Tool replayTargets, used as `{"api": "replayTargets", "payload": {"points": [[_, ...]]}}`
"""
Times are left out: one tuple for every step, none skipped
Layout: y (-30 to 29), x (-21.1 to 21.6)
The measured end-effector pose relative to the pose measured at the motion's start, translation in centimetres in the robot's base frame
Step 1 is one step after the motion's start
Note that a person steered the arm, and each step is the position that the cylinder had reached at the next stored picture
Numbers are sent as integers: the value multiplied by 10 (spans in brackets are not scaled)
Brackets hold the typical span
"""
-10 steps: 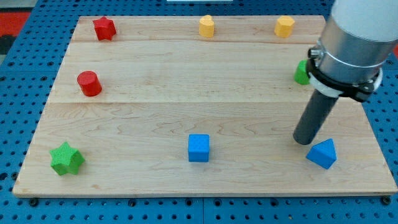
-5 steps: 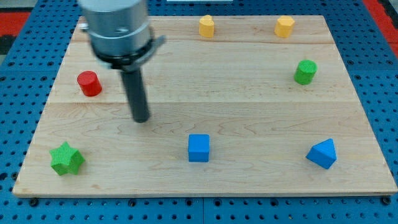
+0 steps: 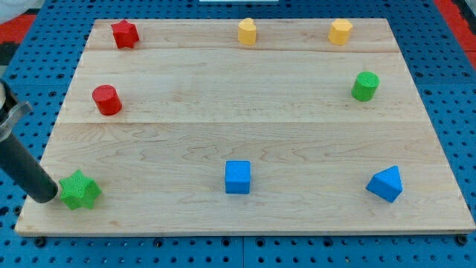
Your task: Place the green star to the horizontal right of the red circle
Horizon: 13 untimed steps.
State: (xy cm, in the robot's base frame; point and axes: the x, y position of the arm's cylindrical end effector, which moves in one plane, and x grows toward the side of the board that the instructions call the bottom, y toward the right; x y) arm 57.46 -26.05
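- At the view's bottom left, my tip sits right next to the green star, on the star's left side. It looks like it is touching the star, or very nearly.
- My tip is only a plain dark rod. It cannot open or shut, and it holds nothing. It can only push.
- The red circle is up above the star, well apart from it, near the left edge of the wooden board.
- I think the pushing step is just about to start.
- Next, the star needs to go up and to the right, so it ends beside the red circle on its right, level with it.
- A push from the left alone would only slide it along the bottom.
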Motion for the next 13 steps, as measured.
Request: {"api": "replayTargets", "payload": {"points": [[26, 7], [42, 3], [51, 0], [72, -7], [123, -9], [161, -15], [157, -43], [120, -47], [92, -55], [121, -109], [158, -154], [148, -115], [143, -58]]}}
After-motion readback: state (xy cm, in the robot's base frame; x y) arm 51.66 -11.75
